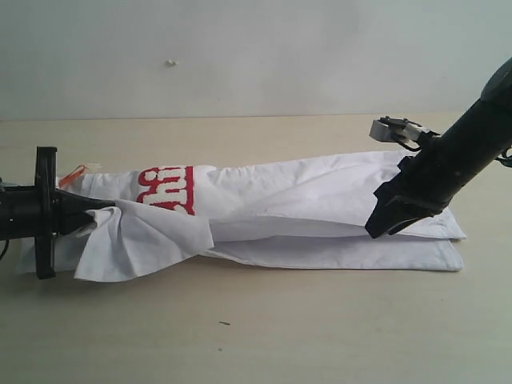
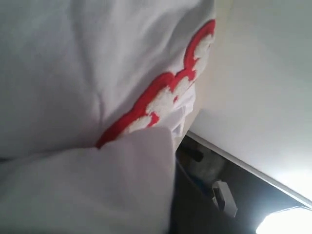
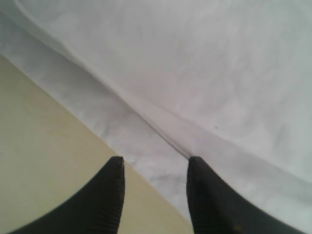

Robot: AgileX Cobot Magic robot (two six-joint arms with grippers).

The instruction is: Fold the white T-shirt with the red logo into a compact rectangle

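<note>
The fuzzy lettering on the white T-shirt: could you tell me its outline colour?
Red; the fuzzy white lettering shows best in the left wrist view.

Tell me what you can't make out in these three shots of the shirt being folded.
- The left gripper: fingertips buried in the bunched white T-shirt in the exterior view; cloth fills the left wrist view.
- The red logo: a fold covers most letters in both those views, so it is unreadable.
- The right gripper: its tips show in the exterior view, but the wrist view can't show whether they touch cloth.
</note>
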